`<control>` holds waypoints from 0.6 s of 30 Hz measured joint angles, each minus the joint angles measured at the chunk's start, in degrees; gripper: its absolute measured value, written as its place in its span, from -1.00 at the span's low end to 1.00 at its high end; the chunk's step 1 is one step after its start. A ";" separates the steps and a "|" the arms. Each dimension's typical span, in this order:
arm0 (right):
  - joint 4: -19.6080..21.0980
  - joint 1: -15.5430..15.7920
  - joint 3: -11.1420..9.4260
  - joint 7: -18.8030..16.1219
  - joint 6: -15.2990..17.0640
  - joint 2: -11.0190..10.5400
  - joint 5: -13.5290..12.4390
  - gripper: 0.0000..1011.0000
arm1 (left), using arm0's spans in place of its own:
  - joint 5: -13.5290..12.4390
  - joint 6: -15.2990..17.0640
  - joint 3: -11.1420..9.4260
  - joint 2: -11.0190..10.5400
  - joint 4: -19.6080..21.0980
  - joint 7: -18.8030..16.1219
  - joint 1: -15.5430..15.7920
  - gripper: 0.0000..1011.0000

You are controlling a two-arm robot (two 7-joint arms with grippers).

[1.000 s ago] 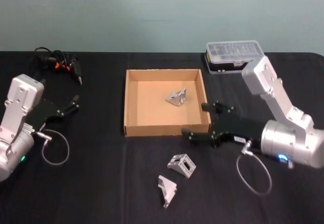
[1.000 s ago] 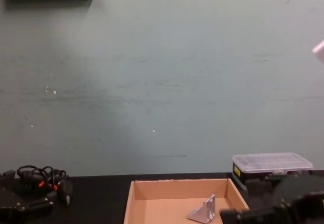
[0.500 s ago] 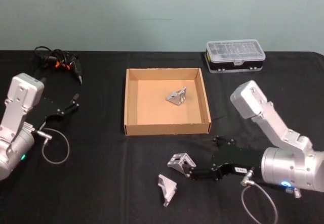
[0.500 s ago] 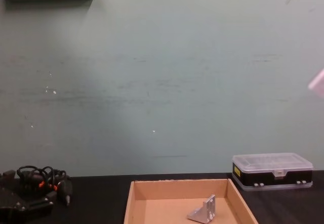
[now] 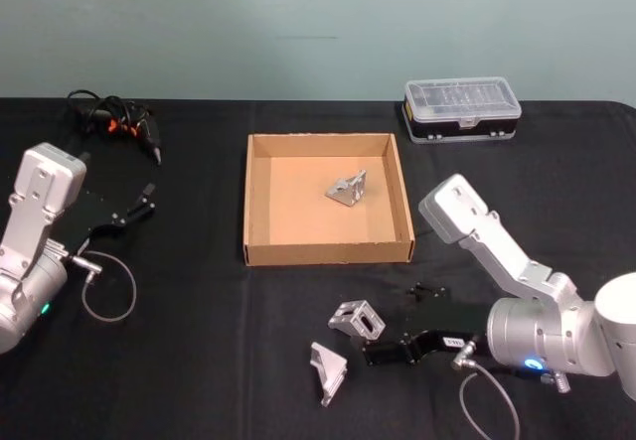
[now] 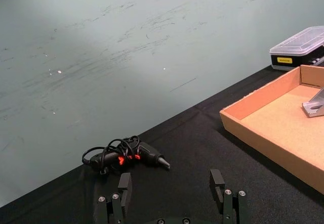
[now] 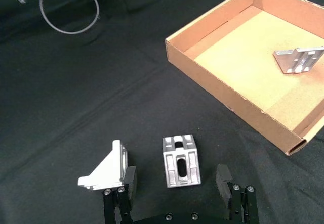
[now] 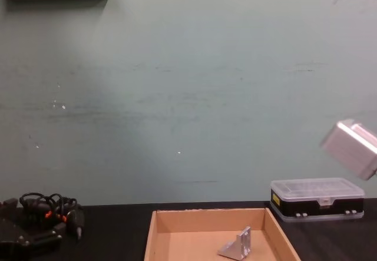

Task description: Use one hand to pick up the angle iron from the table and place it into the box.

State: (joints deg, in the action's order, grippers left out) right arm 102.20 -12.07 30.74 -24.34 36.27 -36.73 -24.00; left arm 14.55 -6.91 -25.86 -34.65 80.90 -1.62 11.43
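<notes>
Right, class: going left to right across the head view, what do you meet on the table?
Left gripper → box → black case with clear lid. Left out, since it overlaps the box's span: the open right gripper, straddling an angle iron in front of the box.

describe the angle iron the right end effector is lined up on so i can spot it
Find the tan box on the black table; two loose angle irons lie before its near wall. The target angle iron is the one nearer the box, showing a slotted face, ahead of the open right end effector; the other angle iron lies farther out.
</notes>
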 joint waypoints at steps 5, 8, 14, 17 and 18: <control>-1.24 -0.97 0.96 0.26 -0.07 1.03 1.71 0.98 | 0.00 0.00 0.00 0.00 0.00 0.00 0.00 1.00; -1.83 -1.58 1.53 0.25 -0.24 1.63 2.89 0.98 | 0.00 0.00 0.00 0.00 0.00 0.00 0.00 1.00; -3.36 -2.85 2.71 -0.24 -0.56 3.13 4.91 0.98 | 0.00 0.00 0.00 0.00 0.00 0.00 0.00 1.00; -4.24 -3.55 3.24 -0.62 -0.64 3.94 5.88 0.98 | 0.00 0.00 0.00 0.00 0.00 0.00 0.00 1.00; -4.73 -3.91 3.47 -0.82 -0.69 4.33 6.34 0.98 | 0.00 0.00 0.00 0.00 0.00 0.00 0.00 1.00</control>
State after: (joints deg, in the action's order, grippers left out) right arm 97.47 -15.99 34.21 -25.16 35.58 -32.40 -17.66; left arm 14.55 -6.91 -25.86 -34.65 80.90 -1.62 11.43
